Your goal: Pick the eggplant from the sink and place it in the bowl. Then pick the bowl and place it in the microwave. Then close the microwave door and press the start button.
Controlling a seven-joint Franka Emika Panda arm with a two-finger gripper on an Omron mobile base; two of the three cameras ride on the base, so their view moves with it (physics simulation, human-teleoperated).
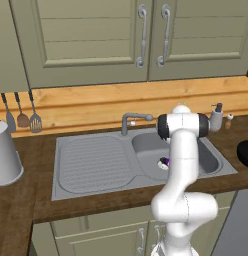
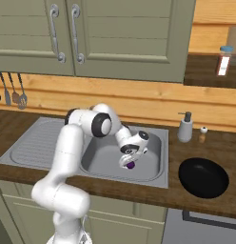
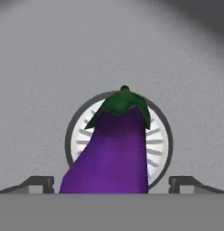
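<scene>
Closest to the hand camera, the two dark fingertips (image 3: 39, 183) of the claw (image 3: 111, 185) stand wide apart, one on each side of the eggplant (image 3: 111, 153), with clear gaps between them and its purple skin; nothing is gripped. Lying lengthwise between them, the eggplant points its green stem cap away from the camera. It rests on the grey floor of the sink (image 3: 41, 67), right over the round drain (image 3: 159, 135), whose pale ribbed ring shows on both sides of it.

From the right base view, the white arm reaches down into the basin and the claw (image 2: 128, 162) hangs low over the eggplant (image 2: 131, 165), seen as a small purple spot just under the hand. On the dark wooden table (image 2: 158, 193) to the right of the sink (image 2: 153, 176) sits the bowl (image 2: 203, 177), black, wide and shallow, well apart from the basin. Behind it, near the wall, stand a grey soap dispenser (image 2: 185, 127) and a small shaker (image 2: 202, 134).

From the left base view, the eggplant (image 1: 165, 161) peeks out beside the arm, inside the basin. Left of the basin lies the ribbed drainboard (image 1: 93, 162), and the curved faucet (image 1: 131, 120) rises at the back edge. Farther back, three utensils (image 1: 22, 116) hang on the wooden backsplash, below pale green cabinet doors (image 1: 91, 35).
</scene>
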